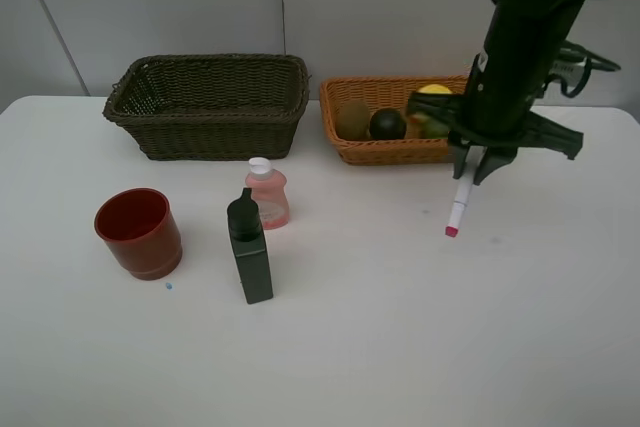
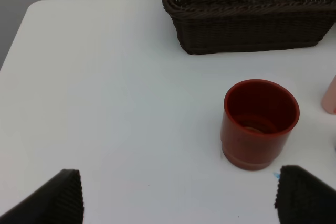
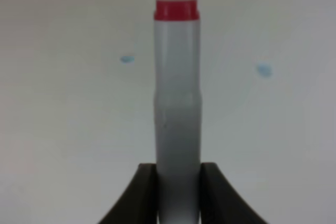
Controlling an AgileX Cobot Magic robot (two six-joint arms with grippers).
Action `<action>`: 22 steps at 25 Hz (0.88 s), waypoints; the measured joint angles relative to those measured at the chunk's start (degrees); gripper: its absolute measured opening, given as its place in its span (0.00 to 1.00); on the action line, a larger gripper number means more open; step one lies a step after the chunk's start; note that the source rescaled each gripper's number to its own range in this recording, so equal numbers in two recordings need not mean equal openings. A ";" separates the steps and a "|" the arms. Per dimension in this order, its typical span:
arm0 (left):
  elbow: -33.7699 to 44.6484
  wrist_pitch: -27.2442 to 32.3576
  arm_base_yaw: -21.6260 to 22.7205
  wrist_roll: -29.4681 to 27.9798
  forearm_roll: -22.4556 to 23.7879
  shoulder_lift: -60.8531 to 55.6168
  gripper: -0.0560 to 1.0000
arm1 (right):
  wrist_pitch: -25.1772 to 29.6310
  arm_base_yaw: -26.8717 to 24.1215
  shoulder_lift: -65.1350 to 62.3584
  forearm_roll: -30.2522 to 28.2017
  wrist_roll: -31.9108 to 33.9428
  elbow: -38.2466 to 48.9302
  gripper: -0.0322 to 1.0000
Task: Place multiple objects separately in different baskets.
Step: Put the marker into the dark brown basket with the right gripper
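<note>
Left gripper (image 2: 178,200): ribbed black fingers spread wide apart with nothing between them, over the near left of the smooth white table (image 1: 400,337).
Red cup (image 1: 138,232): smooth, round, tapered, upright at near left.
Dark basket (image 1: 215,132): deep rectangular olive-brown wicker, far left.
Green bottle (image 1: 249,247): dark, flat-sided, upright, just nearer than the pink bottle.
Pink bottle (image 1: 267,194): translucent, squat, white-capped.
Tan basket (image 1: 385,154): shallow orange wicker, right of the dark basket. It holds a fuzzy brown kiwi (image 1: 352,119), a blackish round fruit (image 1: 387,124) and a yellow lemon (image 1: 434,90). A green shape behind the arm is possibly a lime.
Marker (image 1: 459,209): white cylinder, pink-red tip down, just in front of the tan basket.
Right gripper (image 1: 475,169): fingers clamped on the marker's upper end.
</note>
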 joint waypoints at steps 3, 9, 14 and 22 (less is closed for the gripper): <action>0.00 0.00 0.00 0.00 0.00 0.00 0.95 | 3.60 0.00 -0.23 -3.53 -3.39 -6.81 0.03; 0.00 0.00 0.00 0.00 0.00 0.00 0.95 | 1.91 0.00 -0.23 -6.20 -15.25 -17.70 0.03; 0.00 0.00 0.00 0.00 0.00 0.00 0.95 | -8.51 0.00 -0.23 -4.24 -26.90 -20.99 0.03; 0.00 0.00 0.00 0.00 0.00 0.00 0.95 | -27.31 0.93 3.70 11.78 -45.21 -21.18 0.03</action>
